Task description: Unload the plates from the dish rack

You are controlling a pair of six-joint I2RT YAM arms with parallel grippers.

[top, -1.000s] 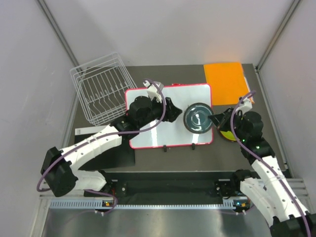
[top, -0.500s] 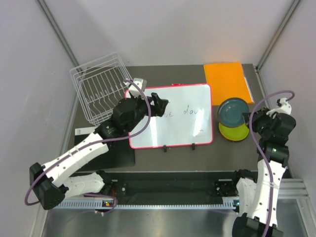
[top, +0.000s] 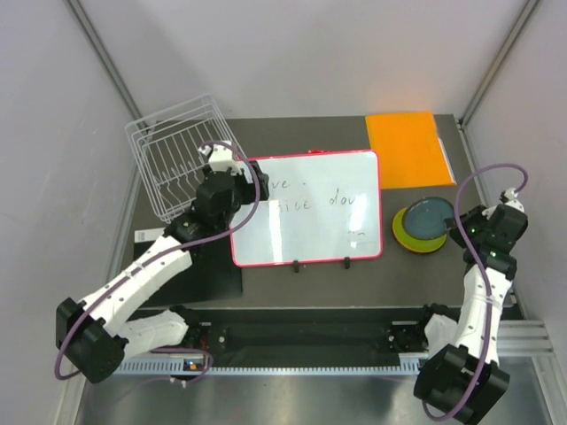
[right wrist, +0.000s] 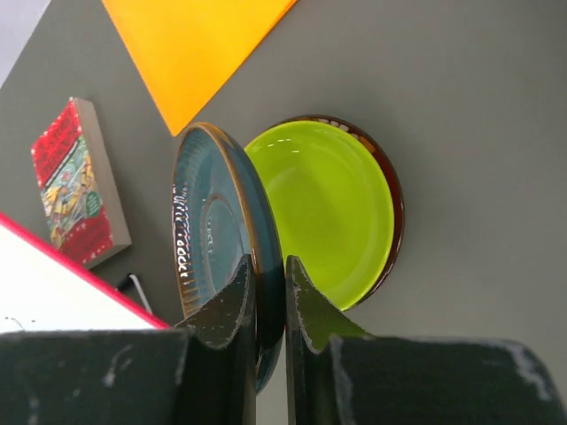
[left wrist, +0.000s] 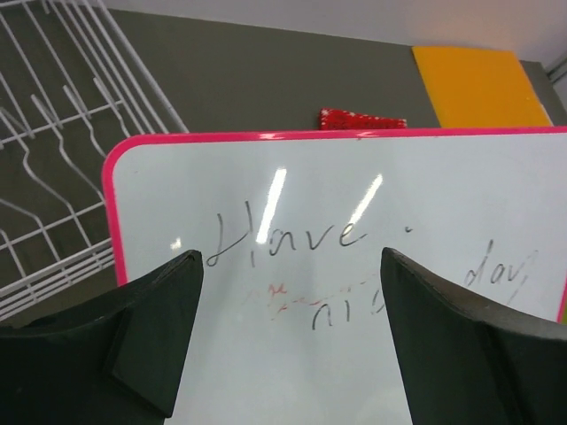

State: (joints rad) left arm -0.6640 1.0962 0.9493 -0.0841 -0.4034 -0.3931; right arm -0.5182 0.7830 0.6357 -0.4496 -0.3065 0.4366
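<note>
Right claw (right wrist: 270, 266): clenched on the rim of the dark teal plate (right wrist: 213, 221), which hung tilted in the air
Stack: lime green plate (right wrist: 328, 212) on the dark red plate (right wrist: 395, 208) lay just beyond its tips; we judged the teal one would go on top
Left claw (left wrist: 291, 266): released, holding nothing, above the whiteboard (left wrist: 372, 177)
Dish rack (left wrist: 53, 150): to its left; we made out no plates in it

Dish rack (top: 177, 168) left of whiteboard (top: 310, 208), plates (top: 423, 221) right, sheet (top: 406, 149) behind plates
</note>
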